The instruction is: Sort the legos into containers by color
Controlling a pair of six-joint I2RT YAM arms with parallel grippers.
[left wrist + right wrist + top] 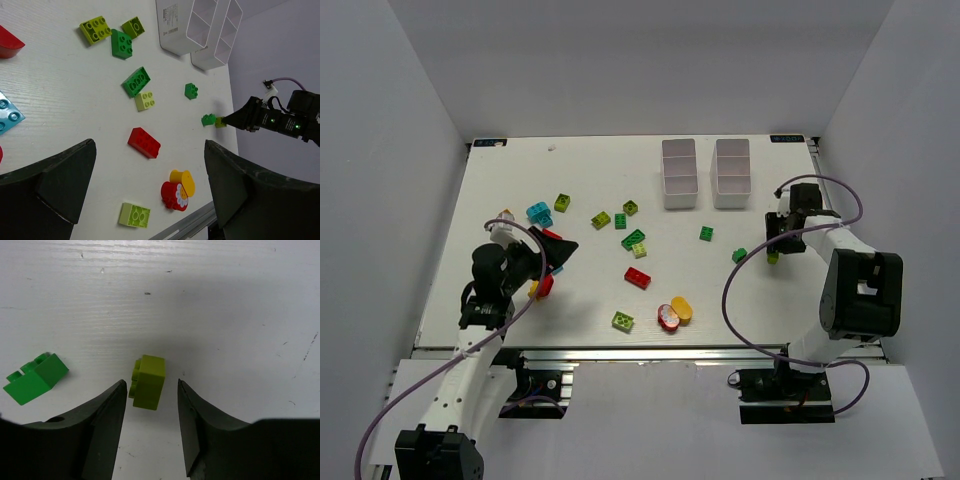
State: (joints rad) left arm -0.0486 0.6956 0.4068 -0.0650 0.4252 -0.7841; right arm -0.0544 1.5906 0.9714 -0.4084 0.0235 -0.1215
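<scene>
Top external: white table [520,170] boxed in by white walls [410,120] close on the left, right and back, with a metal rail [650,352] along the near edge. Two arms. The left arm [490,275] reaches in over the near-left part and the right arm [860,290] folds along the right edge, little margin to the wall there. Widest bare stretches are the far-left corner and the near-right part of the table. Two white bins [681,203] stand side by side at the far edge, right of centre, long sides facing, with a clear gap between them. Three compartments each, six in all. Left gripper [550,265] hangs over the left cluster, fingers spread wide, holding nothing. Right gripper [150,384] is low at the table near the right edge, fingers half closed to either side of one lime brick [151,371], a slim gap showing on each side, so no grip yet. That brick lies on its side on the table, a green brick [35,377] near it but apart. The legos [638,278] are all on the table, scattered across the middle. Counted: six lime, four green, about four red, two yellow-orange, cyan one or two. The tally around the left gripper is uncertain, since bricks there are partly hidden.
</scene>
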